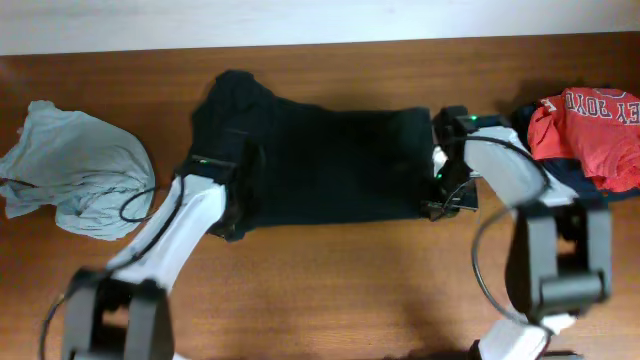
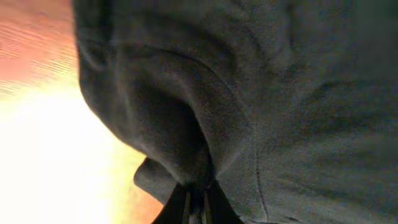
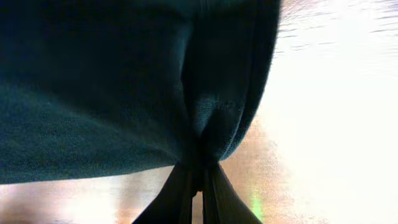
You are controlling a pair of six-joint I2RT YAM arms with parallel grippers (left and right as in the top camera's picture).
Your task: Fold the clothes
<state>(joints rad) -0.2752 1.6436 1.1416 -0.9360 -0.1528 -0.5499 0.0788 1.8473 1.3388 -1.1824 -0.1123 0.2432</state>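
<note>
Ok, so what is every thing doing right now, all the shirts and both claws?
black T-shirt, spread out on the table, not folded yet
left claw, shut on a bunched edge of the black T-shirt
right claw, shut on the black T-shirt's other end
grey-blue shirt, crumpled at the left end, nothing touching it
red shirt, crumpled in a heap at the right end
</note>
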